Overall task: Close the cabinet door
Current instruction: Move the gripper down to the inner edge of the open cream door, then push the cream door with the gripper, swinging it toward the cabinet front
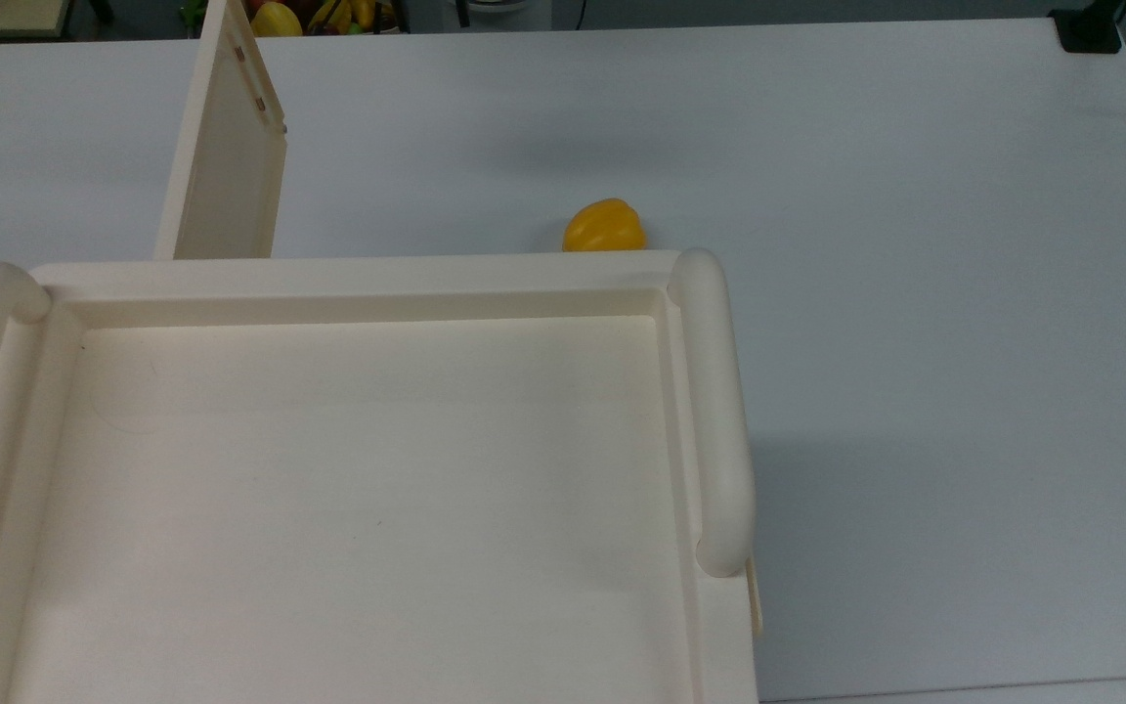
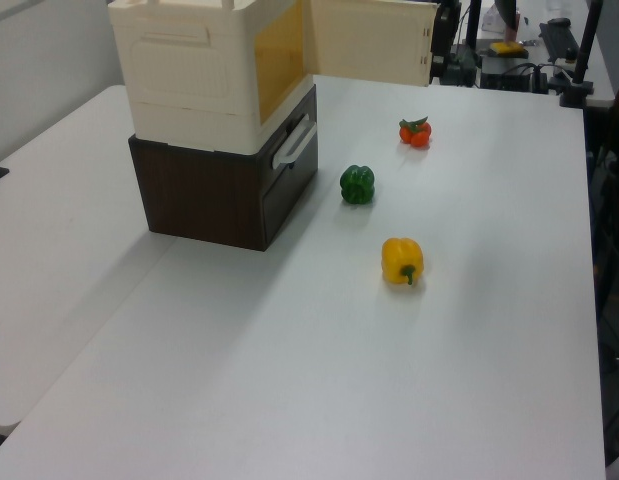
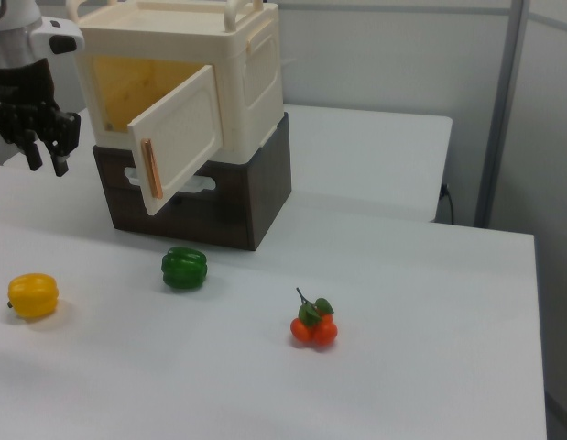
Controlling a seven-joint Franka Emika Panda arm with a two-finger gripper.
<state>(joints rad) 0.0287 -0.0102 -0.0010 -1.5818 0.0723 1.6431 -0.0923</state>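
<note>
The gripper (image 3: pixel 45 163) hangs with its fingers slightly parted and empty, apart from the cabinet door (image 3: pixel 180 137) and beyond its handle edge. The door stands swung wide from the cabinet (image 3: pixel 187 69), hinged at one front corner. The approach seems underway; next, the gripper likely must reach the door's outer face and push it toward the cabinet. A green pepper (image 3: pixel 184 268) lies before the cabinet.

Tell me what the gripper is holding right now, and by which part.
Nothing is held. The gripper hangs open in the air at the right view's left, apart from the cabinet door, which stands ajar.
</note>
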